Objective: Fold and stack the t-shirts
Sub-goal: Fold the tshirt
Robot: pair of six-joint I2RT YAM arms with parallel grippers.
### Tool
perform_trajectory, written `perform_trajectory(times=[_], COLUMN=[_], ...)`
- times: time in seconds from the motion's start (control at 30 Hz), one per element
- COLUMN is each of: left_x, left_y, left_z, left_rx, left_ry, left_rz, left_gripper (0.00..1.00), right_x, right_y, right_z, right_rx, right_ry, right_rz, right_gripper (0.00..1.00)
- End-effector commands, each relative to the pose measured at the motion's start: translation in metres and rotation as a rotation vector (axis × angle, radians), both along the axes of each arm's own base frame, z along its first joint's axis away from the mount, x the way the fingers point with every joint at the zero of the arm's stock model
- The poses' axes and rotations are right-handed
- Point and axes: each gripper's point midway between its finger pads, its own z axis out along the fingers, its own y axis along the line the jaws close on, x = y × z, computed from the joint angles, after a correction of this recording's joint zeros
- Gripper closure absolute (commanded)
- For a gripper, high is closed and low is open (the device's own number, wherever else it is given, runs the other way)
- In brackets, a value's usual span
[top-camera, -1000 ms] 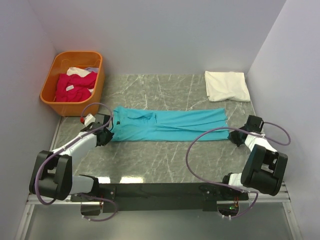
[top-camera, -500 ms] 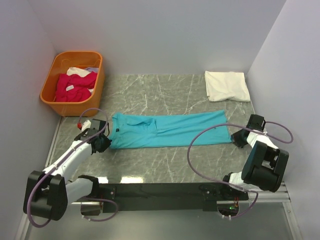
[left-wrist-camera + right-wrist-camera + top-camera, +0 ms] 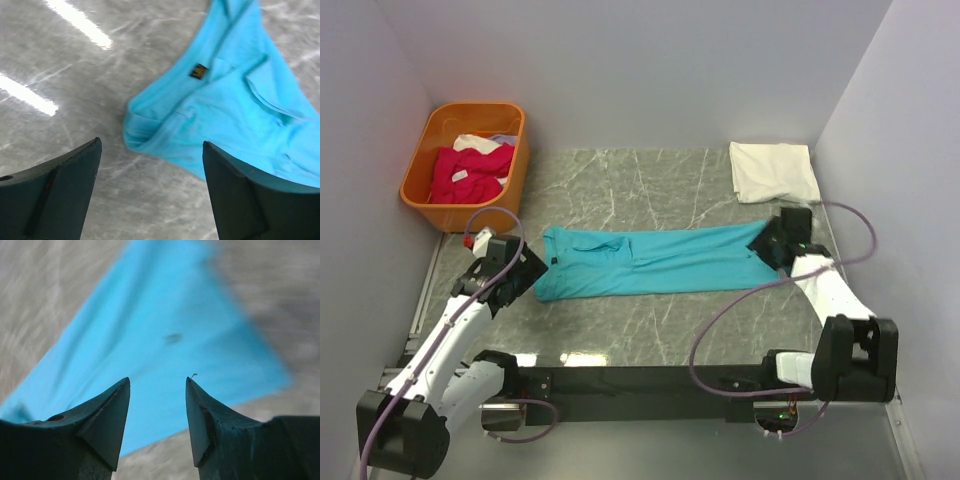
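Left jaws are wide open with nothing between them. The collar end of the teal t-shirt [image 3: 235, 115] lies on the table [image 3: 65, 120] just ahead of them. Its bunched corner sits almost straight out from the gap, and the rest runs off past the right-hand finger. The neck label [image 3: 198, 71] is a bit further out from the gap. It's a small dark tag with yellowish marks, way too small for me to read.

Right jaws are parted too, nothing pinched. Past their tips it's all the other end of that same shirt. That wrist view is blurry, so the dark speck on the cloth just beyond the gap might be a thread or a mark, I can't tell.

Other stuff: a folded white t-shirt [image 3: 775, 172] lies further out from the right jaws, apart from the teal one. The orange basket [image 3: 460, 215] sits out beyond the left jaws with magenta t-shirts [image 3: 470, 172] piled inside, and there's no writing I can make out there. The right arm's purple cable [image 3: 720, 310] arcs over the table behind the right jaws.
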Motion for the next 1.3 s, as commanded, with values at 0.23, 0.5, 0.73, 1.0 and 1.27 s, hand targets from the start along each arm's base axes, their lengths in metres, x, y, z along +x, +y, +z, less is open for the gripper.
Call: perform_trajectory(times=[0.23,0.5,0.73,1.0,1.27], left_x=[0.031,0.064,0.065,0.045,0.038], left_y=[-0.077,-0.116,-0.118,-0.103,-0.095], left_z=[0.035,0.012,-0.037,-0.072,-0.077], left_rx=[-0.075,-0.076,-0.063,-0.080,-0.061], left_ry=[-0.110,-0.044,0.090,0.190,0.206], left_rz=[-0.294,-0.377,-0.354,-0.293,-0.274], left_gripper=[0.28,0.42,0.47,0.45,0.45], right_x=[0.067,0.086,0.073,0.075,0.091], right_y=[0.244,0.342,0.367,0.372,0.367], right_z=[0.065,0.041,0.004,-0.022,-0.034], right_rx=[0.028,0.082,0.141,0.142,0.154], right_ry=[-0.255,-0.160,-0.064,-0.016,0.005], right_rz=[0.912,1.185,1.294,1.300,1.195], right_gripper=[0.49,0.51,0.51,0.50,0.71])
